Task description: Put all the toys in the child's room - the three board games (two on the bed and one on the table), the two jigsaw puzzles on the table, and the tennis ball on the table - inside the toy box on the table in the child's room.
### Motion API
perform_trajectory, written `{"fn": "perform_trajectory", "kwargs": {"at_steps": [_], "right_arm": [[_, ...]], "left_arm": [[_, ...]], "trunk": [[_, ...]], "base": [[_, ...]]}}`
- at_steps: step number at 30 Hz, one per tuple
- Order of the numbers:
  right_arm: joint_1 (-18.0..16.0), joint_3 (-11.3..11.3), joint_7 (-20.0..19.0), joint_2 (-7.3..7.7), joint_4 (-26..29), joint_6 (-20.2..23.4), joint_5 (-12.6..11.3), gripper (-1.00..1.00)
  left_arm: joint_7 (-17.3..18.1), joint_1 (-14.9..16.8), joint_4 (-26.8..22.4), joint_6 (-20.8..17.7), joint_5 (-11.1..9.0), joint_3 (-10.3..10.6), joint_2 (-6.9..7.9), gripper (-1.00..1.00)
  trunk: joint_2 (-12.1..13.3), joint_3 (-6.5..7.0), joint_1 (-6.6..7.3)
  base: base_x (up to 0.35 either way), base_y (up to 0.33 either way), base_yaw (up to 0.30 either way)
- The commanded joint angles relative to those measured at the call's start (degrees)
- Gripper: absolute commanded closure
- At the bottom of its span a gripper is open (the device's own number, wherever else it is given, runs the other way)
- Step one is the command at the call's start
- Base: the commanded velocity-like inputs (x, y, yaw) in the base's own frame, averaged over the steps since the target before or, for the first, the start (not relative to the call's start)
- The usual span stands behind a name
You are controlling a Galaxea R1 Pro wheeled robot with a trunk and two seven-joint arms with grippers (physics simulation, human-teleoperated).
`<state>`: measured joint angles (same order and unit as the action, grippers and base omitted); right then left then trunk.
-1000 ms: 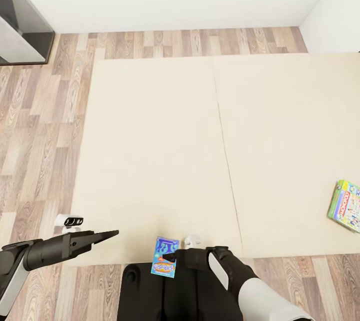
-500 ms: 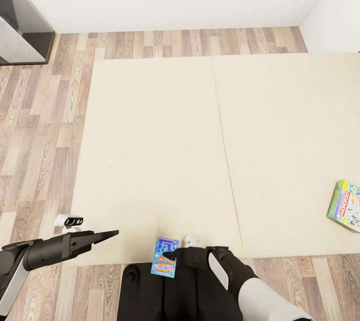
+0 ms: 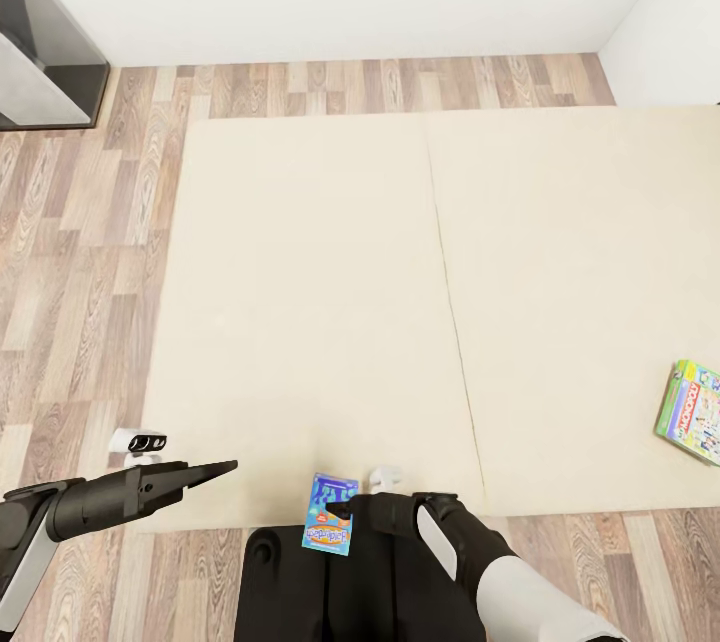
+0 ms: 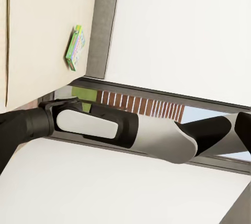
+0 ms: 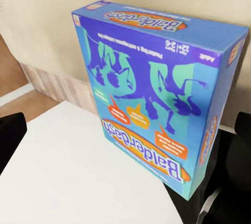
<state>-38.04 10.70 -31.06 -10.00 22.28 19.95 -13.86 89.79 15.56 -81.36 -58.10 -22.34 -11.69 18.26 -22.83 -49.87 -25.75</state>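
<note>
At the bed [image 3: 300, 322] near edge, right fingers [image 3: 340, 504] open around the blue board game [image 3: 331, 513]; left fingers [image 3: 205, 470] wide open.

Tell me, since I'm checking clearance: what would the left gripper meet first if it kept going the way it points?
Probably the blue printed game box beside the right gripper. The left gripper points across the cream mattress's near edge; depth is uncertain.

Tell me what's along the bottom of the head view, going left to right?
Left hand → blue board game → right arm → green board game far right on the bed.
</note>
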Motion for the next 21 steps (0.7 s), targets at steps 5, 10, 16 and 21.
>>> {"fn": "perform_trajectory", "kwargs": {"at_steps": [5,10,16,21], "right_arm": [[0.0,0.1,0.1,0.0,0.0,0.5,-0.5,-1.0],[0.0,0.1,0.1,0.0,0.0,0.8,-0.5,-1.0],[0.0,0.1,0.1,0.0,0.0,0.6,-0.5,-1.0],[0.0,0.1,0.0,0.0,0.0,0.5,-0.4,-1.0]], "left_arm": [[0.2,0.0,0.0,-0.6,0.0,0.0,0.02,-1.0],[0.2,0.0,0.0,-0.6,0.0,0.0,0.02,-1.0],[0.2,0.0,0.0,-0.6,0.0,0.0,0.02,-1.0],[0.2,0.0,0.0,-0.6,0.0,0.0,0.02,-1.0]], "trunk": [[-0.1,-0.16,-0.03],[-0.1,-0.48,-0.03],[-0.1,-0.93,-0.03],[-0.1,-1.07,-0.03]], "base": [[0.0,0.0,0.0],[0.0,0.0,0.0],[0.0,0.0,0.0],[0.0,0.0,0.0]]}}
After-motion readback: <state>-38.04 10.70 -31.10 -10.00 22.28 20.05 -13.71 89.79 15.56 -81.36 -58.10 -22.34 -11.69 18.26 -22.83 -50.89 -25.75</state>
